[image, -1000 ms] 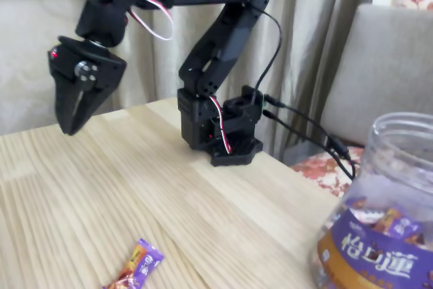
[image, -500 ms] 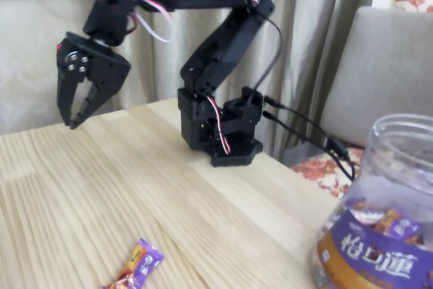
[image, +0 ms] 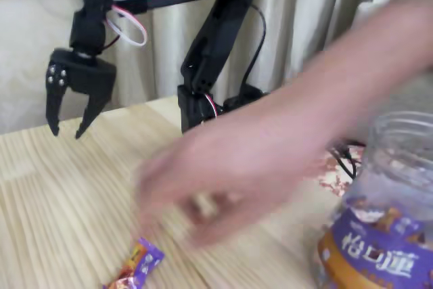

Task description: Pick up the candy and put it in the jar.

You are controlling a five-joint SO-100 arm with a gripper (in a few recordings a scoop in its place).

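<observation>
the black arm (image: 210, 38) is seen in the fixed view, mounted at the far edge of the light wooden tabletop (image: 61, 201), in the upper centre of the frame. its upper links are stretched toward the upper left, with red, white and black wires run along them. the claw (image: 65, 128) is hung at the left of the frame, pointed downward, just above the tabletop. its two fingers are spread apart, and nothing is held between them.

the candy (image: 137, 267) is laid flat on the tabletop at the bottom edge of the frame, left of centre. a purple wrapper with orange-brown print is shown, and part of it is cut off by the frame edge. it is well apart from the claw.

a person's hand (image: 223, 181), heavily blurred, is reached in from the upper right across the middle of the frame. its fingertips are placed just above the candy; whether contact is made cannot be told.

the jar (image: 389, 214) is stood at the lower right of the frame, clear-walled, with a purple and gold-brown label bearing white characters. wrapped sweets are visible inside it. curtains are hung behind the arm.
</observation>
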